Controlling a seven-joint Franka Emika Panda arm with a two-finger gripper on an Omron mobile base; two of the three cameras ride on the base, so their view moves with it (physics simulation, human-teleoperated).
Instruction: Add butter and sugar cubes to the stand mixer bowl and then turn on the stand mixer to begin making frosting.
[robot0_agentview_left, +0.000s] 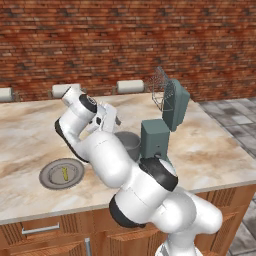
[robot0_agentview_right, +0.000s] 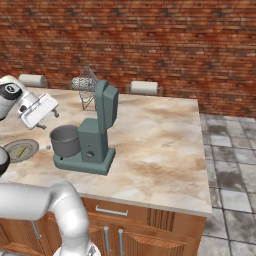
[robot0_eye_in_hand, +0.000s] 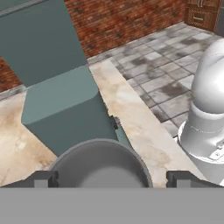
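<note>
Hand view looks at a slant across the stand mixer bowl, with the 2 fingertips spread wide at either side of its rim and nothing between them, so the hand is released and empty. Left base view puts the hand just above and behind the stand mixer bowl, which sits on the base of the stand mixer with the head tilted back and the whisk lifted clear.

The butter lies on the grey plate on the counter, well apart from the hand and to its left, nearer the counter's front edge. In the right base view a tiny pale speck that may be 1 of the sugar cubes sits on the counter between the grey plate and the stand mixer bowl; I cannot tell whether any cube is already in the bowl.

Risks from here, as I judge them: the butter is thin and lies flat, so the fingertips could scrape the plate or push the stick aside rather than close on it. Swinging low toward the plate could also clip the bowl rim and shift it off the mixer base. The raised whisk stands close to any return path over the bowl.
</note>
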